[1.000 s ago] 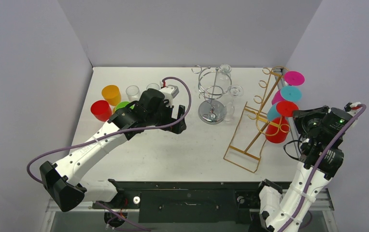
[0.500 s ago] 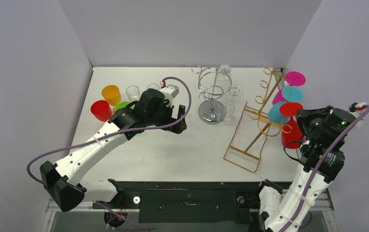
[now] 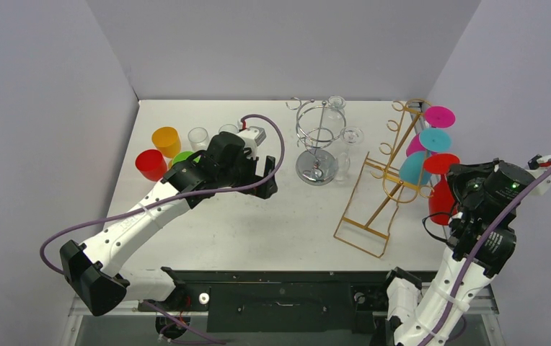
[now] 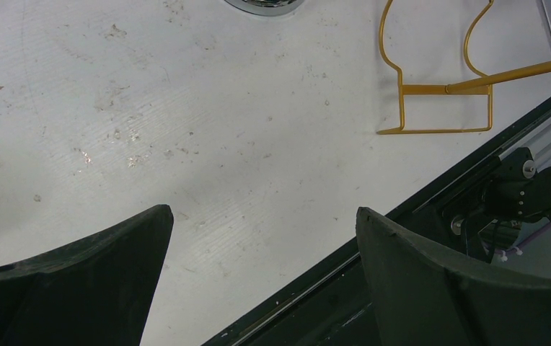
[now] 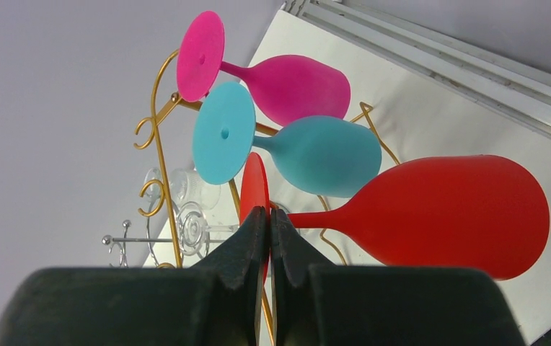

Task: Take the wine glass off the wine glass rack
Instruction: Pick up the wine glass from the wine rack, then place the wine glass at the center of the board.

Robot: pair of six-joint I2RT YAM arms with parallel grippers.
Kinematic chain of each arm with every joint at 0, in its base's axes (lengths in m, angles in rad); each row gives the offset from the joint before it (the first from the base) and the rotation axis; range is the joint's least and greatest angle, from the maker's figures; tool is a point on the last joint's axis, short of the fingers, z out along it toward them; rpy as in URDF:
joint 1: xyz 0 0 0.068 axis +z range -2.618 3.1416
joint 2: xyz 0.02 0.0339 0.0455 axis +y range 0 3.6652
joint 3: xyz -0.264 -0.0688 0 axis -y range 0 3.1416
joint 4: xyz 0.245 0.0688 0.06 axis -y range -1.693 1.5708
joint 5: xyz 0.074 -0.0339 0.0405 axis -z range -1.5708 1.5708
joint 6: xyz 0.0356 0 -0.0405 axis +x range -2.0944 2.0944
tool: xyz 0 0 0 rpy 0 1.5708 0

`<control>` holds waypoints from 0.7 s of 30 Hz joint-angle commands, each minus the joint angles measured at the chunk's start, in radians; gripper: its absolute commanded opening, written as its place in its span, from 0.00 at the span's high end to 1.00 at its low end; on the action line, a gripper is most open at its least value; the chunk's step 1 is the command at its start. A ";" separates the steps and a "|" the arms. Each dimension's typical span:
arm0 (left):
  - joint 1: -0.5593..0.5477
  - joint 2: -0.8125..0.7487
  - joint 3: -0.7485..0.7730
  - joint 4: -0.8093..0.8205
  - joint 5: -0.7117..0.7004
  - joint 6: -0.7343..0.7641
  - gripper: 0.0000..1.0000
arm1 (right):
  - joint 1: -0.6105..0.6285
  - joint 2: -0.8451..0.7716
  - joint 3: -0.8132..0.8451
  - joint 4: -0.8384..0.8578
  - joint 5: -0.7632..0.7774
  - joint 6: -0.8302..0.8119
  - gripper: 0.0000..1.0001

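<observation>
A gold wire wine glass rack (image 3: 388, 173) leans at the table's right, also in the right wrist view (image 5: 159, 137). A pink glass (image 3: 438, 117) and a teal glass (image 3: 431, 140) hang on it. My right gripper (image 5: 268, 215) is shut on the round foot of a red wine glass (image 5: 446, 213), bowl pointing right; the top view shows that glass (image 3: 440, 198) just right of the rack, beside my right gripper (image 3: 454, 189). My left gripper (image 4: 262, 223) is open and empty above bare table left of the chrome stand (image 3: 316, 137).
A chrome wire stand with clear glasses stands at the back middle. Red (image 3: 150, 164), orange (image 3: 166, 140), green and clear cups stand at the back left. The right wall is close behind the right arm. The table's near edge (image 4: 373, 223) crosses the lower right of the left wrist view.
My right gripper has moved slightly right and up with the red glass, drawing it away from the rack's hooks. The left arm has not moved.
</observation>
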 commanded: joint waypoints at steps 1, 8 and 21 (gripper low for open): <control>0.010 -0.002 0.001 0.043 0.018 0.003 0.04 | -0.005 0.005 0.062 -0.001 0.050 -0.021 1.00; 0.012 0.004 0.001 0.044 0.024 0.003 0.04 | -0.006 0.038 0.160 -0.061 0.097 -0.056 1.00; 0.031 0.013 0.012 0.045 0.035 -0.001 0.04 | -0.006 0.174 0.497 -0.103 0.147 -0.178 1.00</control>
